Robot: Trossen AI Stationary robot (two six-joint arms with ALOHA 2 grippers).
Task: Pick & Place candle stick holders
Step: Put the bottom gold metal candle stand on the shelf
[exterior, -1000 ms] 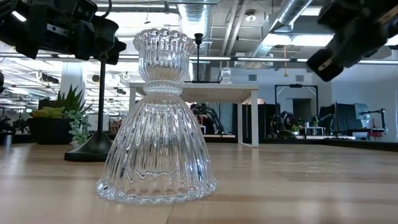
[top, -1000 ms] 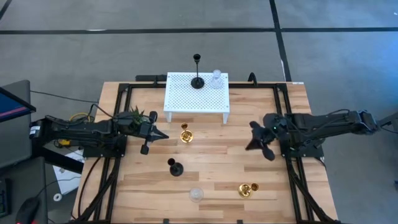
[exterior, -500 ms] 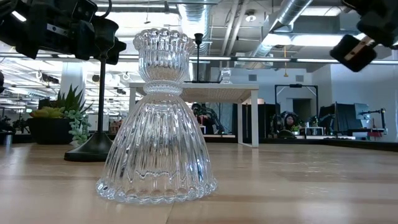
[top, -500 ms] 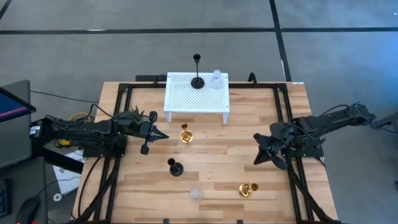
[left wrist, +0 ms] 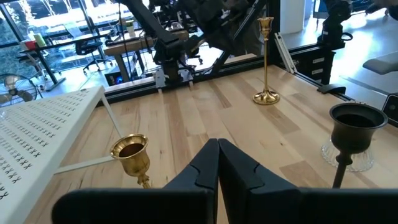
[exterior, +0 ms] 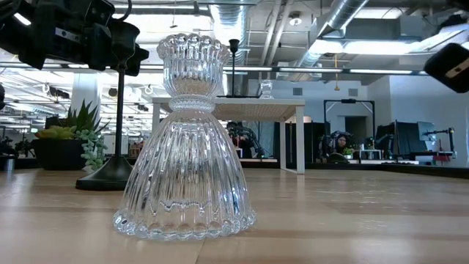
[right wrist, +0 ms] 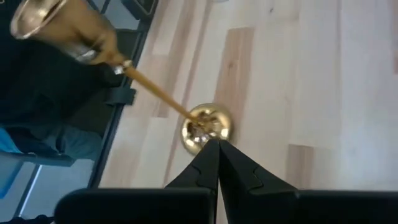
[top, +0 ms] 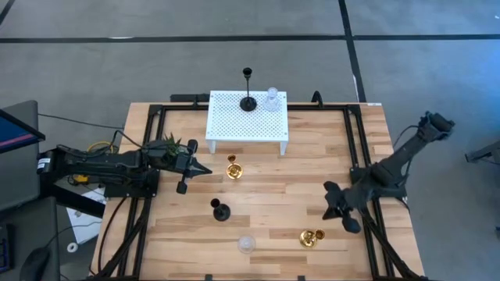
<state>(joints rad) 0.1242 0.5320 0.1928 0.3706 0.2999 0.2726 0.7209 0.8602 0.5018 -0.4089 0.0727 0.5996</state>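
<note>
So we read this as the approach step: the right gripper (top: 337, 209) hangs over the front right part of the table (top: 266, 191), fingers pressed together and holding nothing, just beside the tall gold holder (top: 310, 237) that stands near the front right corner. In the right wrist view the closed fingertips point down at a slant at that holder's round base (right wrist: 206, 129), with its thin stem running up to the cup. We judge that the next move calls for the jaws to part first, then a descent so the stem sits between them before they close; a shiny thin stem may slip or tip if caught off centre.

The left gripper (top: 201, 168) waits over the left side of the table, beside the small green plant (top: 170, 145), its fingers also shut and empty.

Two holders already stand on the white perforated stand (top: 234, 117) at the back: a black one (top: 248, 101) with a long stem and a clear glass one (top: 271, 100) next to it. Four are on the wood. The short gold holder (top: 233, 168) stands just in front of the stand, the second black holder (top: 220, 211) nearer the middle, and the ribbed, skirt-shaped glass holder (top: 247, 244) at the front edge, upright, well apart from both grippers. So we reckon the task is about a third done
</note>
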